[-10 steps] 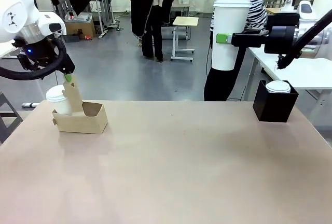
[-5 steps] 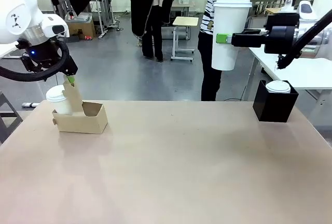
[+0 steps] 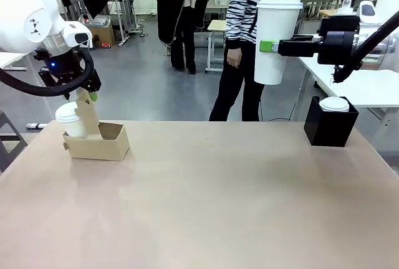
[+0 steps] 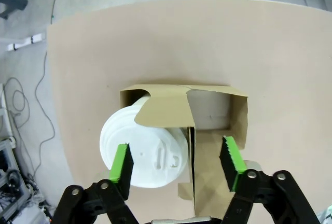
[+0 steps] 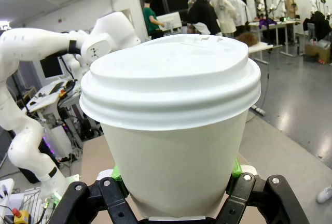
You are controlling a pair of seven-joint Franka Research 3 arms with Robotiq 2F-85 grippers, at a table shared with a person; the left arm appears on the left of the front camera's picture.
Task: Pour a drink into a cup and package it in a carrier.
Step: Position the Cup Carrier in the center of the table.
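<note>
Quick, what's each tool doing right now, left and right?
Left tool: open, straddling the carrier handle.
Right tool: closed on the lidded white cup, held above the table.

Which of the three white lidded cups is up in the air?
The tall white paper cup clamped in the right claw; the others sit in the brown cardboard carrier and the black square box.

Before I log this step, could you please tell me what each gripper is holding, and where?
Right gripper clamps the cup at mid-wall; left gripper holds nothing, open above the carrier.
</note>
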